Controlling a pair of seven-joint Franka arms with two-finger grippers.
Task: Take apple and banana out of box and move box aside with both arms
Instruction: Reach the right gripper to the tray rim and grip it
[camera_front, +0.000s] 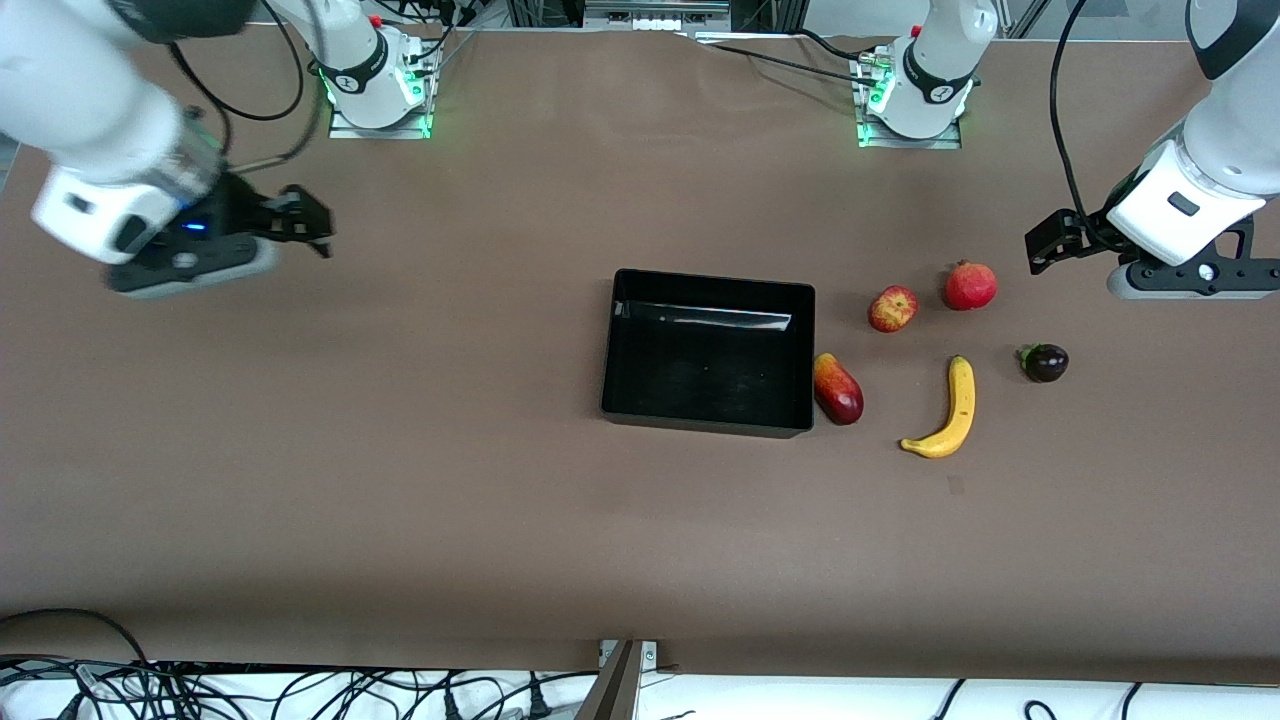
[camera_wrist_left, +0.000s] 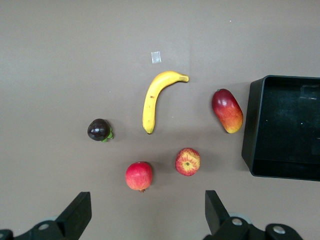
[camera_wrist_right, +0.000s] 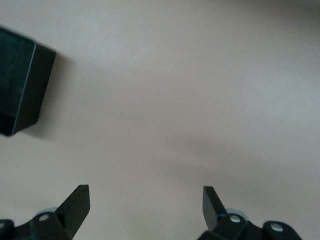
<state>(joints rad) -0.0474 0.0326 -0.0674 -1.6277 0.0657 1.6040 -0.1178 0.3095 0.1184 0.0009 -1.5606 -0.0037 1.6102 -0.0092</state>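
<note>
Front view: box (camera_front: 707, 410) empty (fruit alongside); left gripper (camera_wrist_left: 145, 212), right gripper (camera_wrist_right: 146, 205) wide.

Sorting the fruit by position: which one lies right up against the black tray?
The mango, oblong and red-orange, lies beside the black tray's wall. The apple, banana, pomegranate and dark fruit lie clearly apart.

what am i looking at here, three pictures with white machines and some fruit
Two white robot arms stand at a brown table. The large picture looks down from across the table; the other two come from cameras on each arm's wrist.

The left end effector hangs open above the fruit, holding nothing. The right end effector is moving, open, over bare table at its own end, also holding nothing.

On the table: a black box, a mango beside it, an apple, a pomegranate, a banana and a small dark fruit.
</note>
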